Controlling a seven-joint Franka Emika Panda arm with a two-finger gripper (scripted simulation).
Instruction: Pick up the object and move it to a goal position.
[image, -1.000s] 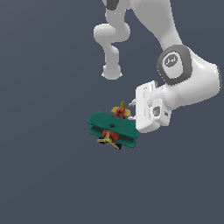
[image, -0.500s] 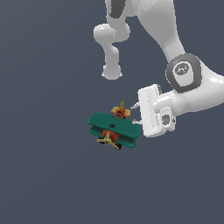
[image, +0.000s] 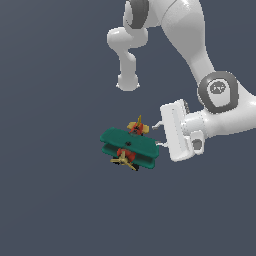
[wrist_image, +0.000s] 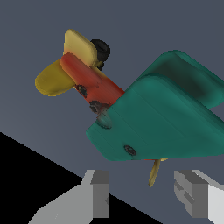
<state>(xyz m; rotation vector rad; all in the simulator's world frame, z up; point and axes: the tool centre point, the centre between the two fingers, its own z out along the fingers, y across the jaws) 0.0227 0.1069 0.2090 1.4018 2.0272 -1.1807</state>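
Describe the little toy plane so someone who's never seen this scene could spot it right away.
Start at the big white robot arm on the exterior view's right and follow it down to its flat white gripper. Just off the fingertips, toward the exterior view's left, sits the toy biplane on the plain dark grey floor. It is the only coloured thing there: two stacked teal wings, a red body, yellow propeller and tail.

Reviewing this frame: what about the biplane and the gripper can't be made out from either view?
- Exterior view: the gripper fingers are tiny slivers beside the toy biplane; contact cannot be judged.
- Exterior view: the biplane's wheels are partly hidden under its wings.
- Wrist view: the fingers are cut off by the frame edge; the propeller is mostly hidden behind the wing.
- Neither view shows a goal marker.
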